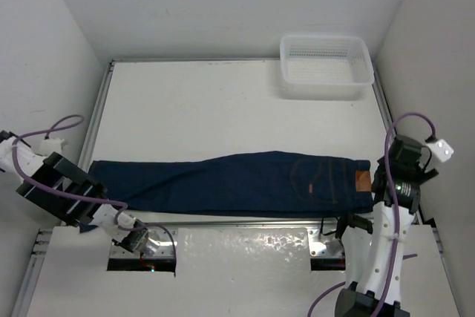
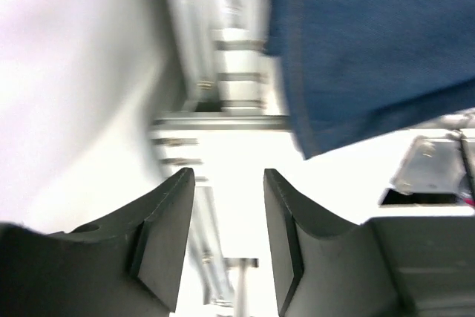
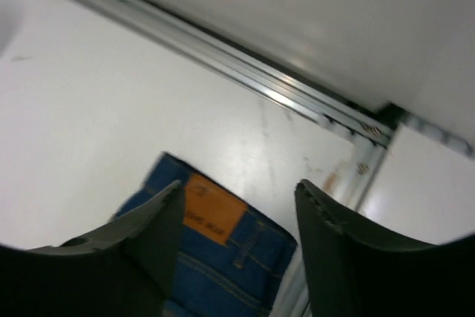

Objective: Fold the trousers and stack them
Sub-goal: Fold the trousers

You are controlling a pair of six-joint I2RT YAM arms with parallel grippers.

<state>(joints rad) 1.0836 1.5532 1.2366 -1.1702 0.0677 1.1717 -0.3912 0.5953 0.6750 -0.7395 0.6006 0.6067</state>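
The dark navy trousers [image 1: 237, 183] lie folded lengthwise across the near part of the table, waist to the right with a tan patch [image 1: 363, 180], leg ends to the left. My left gripper [image 1: 87, 220] hovers open and empty just off the leg-end corner. In the left wrist view the hem [image 2: 371, 50] is ahead of the gripper [image 2: 228, 180] and not between the fingers. My right gripper [image 1: 380, 183] is open and empty above the waist end. In the right wrist view the gripper [image 3: 239, 187] frames the waistband [image 3: 223, 257] and patch [image 3: 213, 217].
A white mesh basket [image 1: 286, 57] stands at the far right corner of the table. Metal rails [image 1: 96, 109] run along the table's left and right edges. The arms' metal base plates [image 1: 245, 239] lie just in front of the trousers.
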